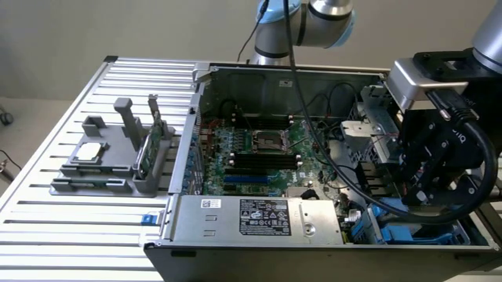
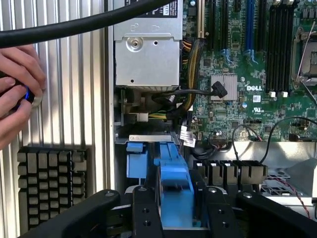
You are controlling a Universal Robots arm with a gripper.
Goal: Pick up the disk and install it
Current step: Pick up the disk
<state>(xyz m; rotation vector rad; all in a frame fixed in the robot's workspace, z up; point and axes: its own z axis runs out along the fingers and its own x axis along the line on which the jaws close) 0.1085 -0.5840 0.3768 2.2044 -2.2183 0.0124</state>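
Motherboard (image 2: 257, 101) reads DELL; disk (image 2: 173, 183) seemingly seated nearby.

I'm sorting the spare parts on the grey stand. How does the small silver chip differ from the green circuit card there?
The silver chip is a small pale square; the green circuit card is a longer, thin board. The silver chip lies flat on the grey stand, while the green circuit card stands on edge in it. Both sit on that stand on the slatted table, outside the computer case.
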